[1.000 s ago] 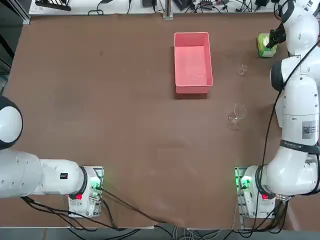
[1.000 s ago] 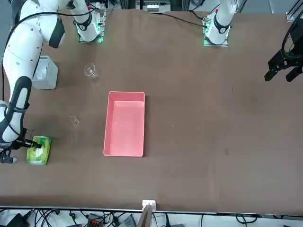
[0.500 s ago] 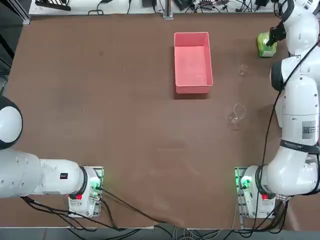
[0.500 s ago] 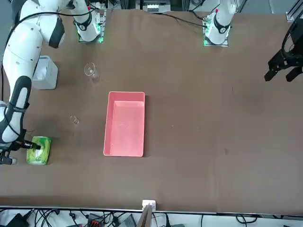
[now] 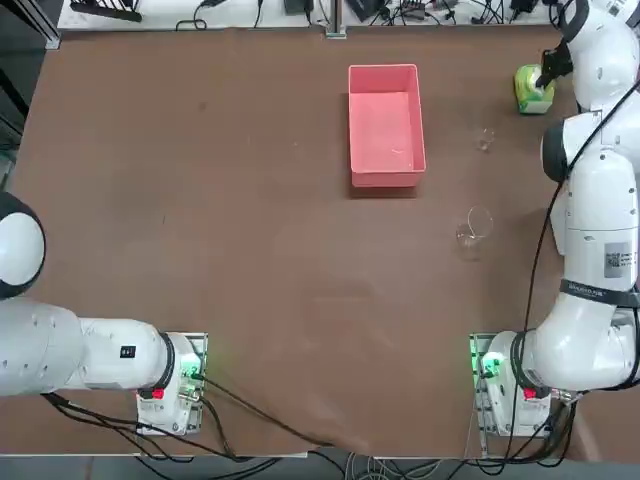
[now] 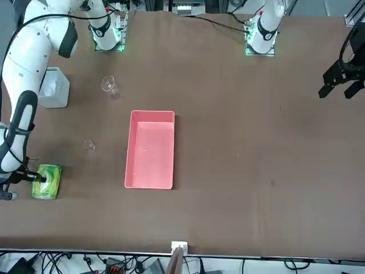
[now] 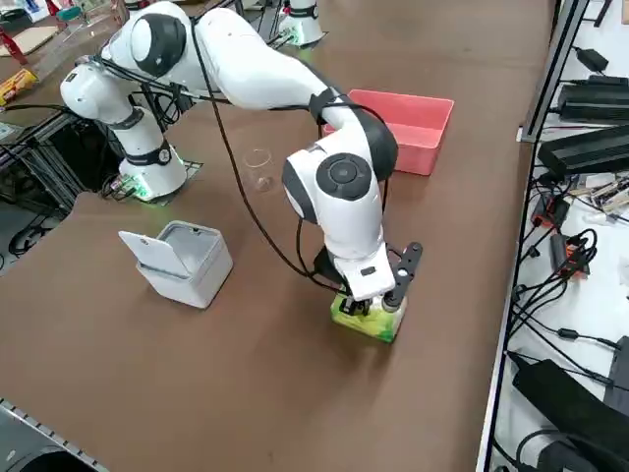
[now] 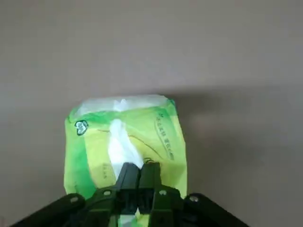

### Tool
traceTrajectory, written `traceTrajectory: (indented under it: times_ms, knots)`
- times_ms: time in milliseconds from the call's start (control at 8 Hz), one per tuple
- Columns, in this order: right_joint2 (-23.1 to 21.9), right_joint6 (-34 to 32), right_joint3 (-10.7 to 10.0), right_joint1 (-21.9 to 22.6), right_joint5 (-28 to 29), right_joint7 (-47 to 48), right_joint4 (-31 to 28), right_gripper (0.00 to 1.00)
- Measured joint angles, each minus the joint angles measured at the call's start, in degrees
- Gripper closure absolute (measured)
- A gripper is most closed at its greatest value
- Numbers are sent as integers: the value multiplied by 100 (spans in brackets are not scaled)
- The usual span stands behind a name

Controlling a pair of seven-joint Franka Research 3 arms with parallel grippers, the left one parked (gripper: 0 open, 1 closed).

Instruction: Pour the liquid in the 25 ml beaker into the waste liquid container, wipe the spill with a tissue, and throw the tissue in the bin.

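At upper right of the top view: right gripper (image 8: 138, 177), jaws together, pinching the white tissue (image 8: 119, 142) that protrudes from the green plastic tissue pack (image 5: 532, 88). Rectangular pink plastic tray (image 5: 385, 125) upper centre; tiny clear glass beaker (image 5: 486, 140) between tray and pack; pale grey square box (image 7: 185, 260) lower left of the side view

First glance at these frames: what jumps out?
The right gripper sits shut on the white tissue poking from the green tissue pack, at the far right corner of the table in the top view. The pink tray lies mid-table at the far side, with two small clear glass beakers, and, between it and the working arm. The lidded grey-white bin stands near the table's right edge.
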Motion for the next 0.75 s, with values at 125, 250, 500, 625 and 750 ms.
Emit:
traceTrajectory:
  times_ms: [125, 250, 500, 625, 750]
  knots:
    - [-21, 0, -15, 5, -23, 0, 25, 98]
    - [-53, -1, -26, 13, -33, 0, 40, 98]
    - [-147, -2, -31, 33, -114, 0, 50, 98]
    - [-192, -3, -35, 48, -137, 0, 59, 98]
    - [-267, -4, -35, 73, -233, 0, 67, 98]
